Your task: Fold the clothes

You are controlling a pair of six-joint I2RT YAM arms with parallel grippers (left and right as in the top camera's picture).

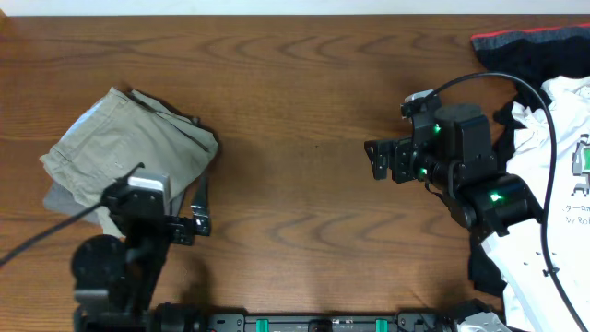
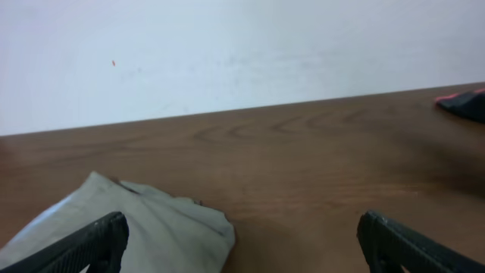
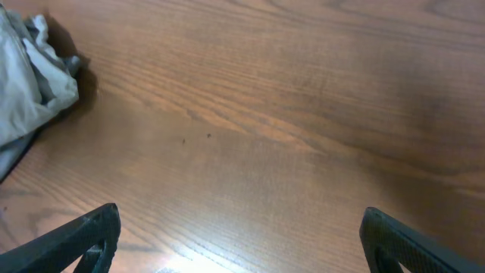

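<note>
Pale khaki-beige cotton shorts [image 1: 124, 152]: compact bundle on left of brown wooden surface [image 1: 295, 83], apparently folded. White printed T-shirt [image 1: 562, 157] and black red-trimmed garment [image 1: 525, 41]: heaped at right edge, unfolded. Left tool [image 2: 242, 254] and right tool [image 3: 239, 243]: spread wide, empty.

One khaki shorts [image 1: 120, 152], one white T-shirt [image 1: 564, 189], one black garment [image 1: 530, 48], two claws [image 1: 200, 210] [image 1: 376, 160]

Holds left gripper [image 2: 242, 235] wide agape, gripping nothing. Holds right gripper [image 3: 241, 224] equally spread and empty, forearm stretched leftward.
</note>
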